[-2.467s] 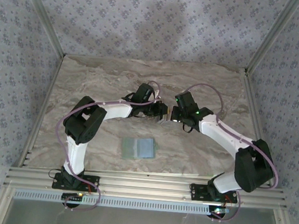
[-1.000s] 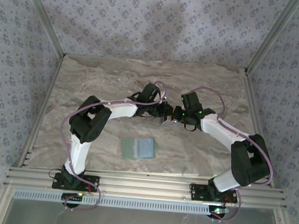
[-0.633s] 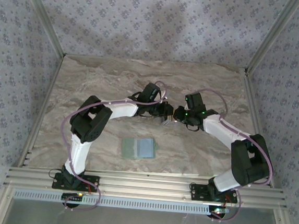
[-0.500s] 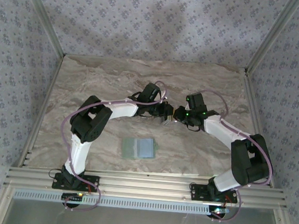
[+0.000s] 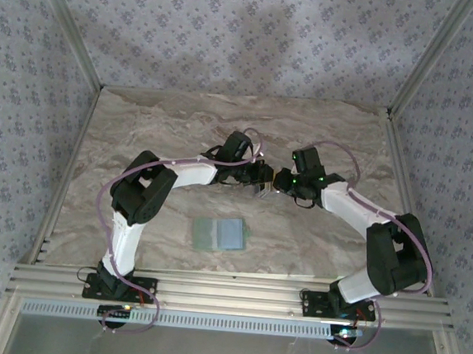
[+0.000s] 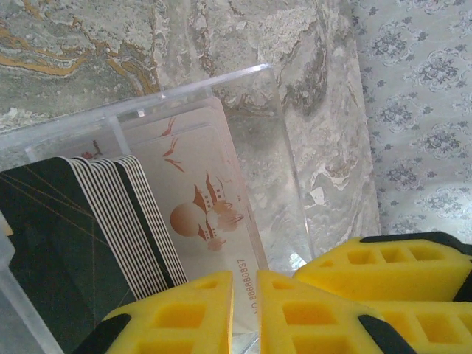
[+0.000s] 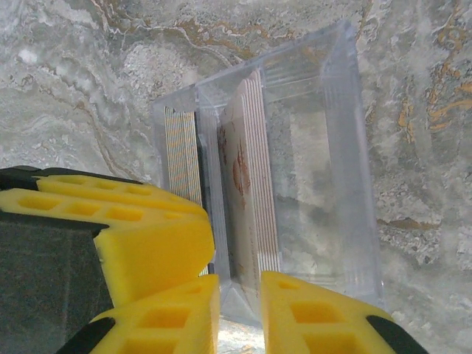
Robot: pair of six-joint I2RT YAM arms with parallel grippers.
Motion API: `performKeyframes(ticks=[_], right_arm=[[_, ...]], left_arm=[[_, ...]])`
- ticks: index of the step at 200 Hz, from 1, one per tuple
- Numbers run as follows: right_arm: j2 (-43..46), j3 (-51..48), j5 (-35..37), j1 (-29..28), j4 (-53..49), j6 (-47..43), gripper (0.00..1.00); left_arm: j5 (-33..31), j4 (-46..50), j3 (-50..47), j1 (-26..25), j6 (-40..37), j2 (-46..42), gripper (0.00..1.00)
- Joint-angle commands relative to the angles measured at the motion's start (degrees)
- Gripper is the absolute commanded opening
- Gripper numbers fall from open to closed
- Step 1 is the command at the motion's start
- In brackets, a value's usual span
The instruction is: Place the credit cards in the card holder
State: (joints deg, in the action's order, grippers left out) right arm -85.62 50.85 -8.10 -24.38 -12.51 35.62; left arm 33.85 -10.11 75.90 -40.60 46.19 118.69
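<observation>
My right gripper (image 7: 240, 287), yellow jaws slightly parted, whether pinching I cannot tell, stands astride the near ends of the thin pale cards (image 7: 247, 184), whose long axis runs straight away from it inside the transparent plastic box (image 7: 346, 147) that my left gripper (image 6: 245, 284) clamps. The top view adds the flat sage-green card holder (image 5: 207, 233), lying open between the grippers and the arm bases.

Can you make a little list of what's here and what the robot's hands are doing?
clear box: two stacks of cards standing inside
left gripper: pinched on the box's edge
right gripper: fingers slightly apart by the box
card holder: flat, greenish, lying on the table nearer the arm bases
</observation>
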Motion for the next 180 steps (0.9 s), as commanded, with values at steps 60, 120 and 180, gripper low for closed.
performKeyframes(ticks=[60,120,180], right_arm=[[-4.65,3.06,1.82,-0.84,-1.95,-2.92,0.26],[-0.10,2.54,2.15,-0.40,-3.64,-3.32,0.26],[-3.79,7.33,2.73,-0.40,-8.91,-6.10,0.34]], left_arm=[[6.37,-10.21,-6.15,2.83,6.93,-1.26,0.17],[9.63,-16.72,-10.37,5.08,11.94,-5.41,0.18],[2.46,0.54,-12.13,6.03,-0.03,-12.07,0.20]])
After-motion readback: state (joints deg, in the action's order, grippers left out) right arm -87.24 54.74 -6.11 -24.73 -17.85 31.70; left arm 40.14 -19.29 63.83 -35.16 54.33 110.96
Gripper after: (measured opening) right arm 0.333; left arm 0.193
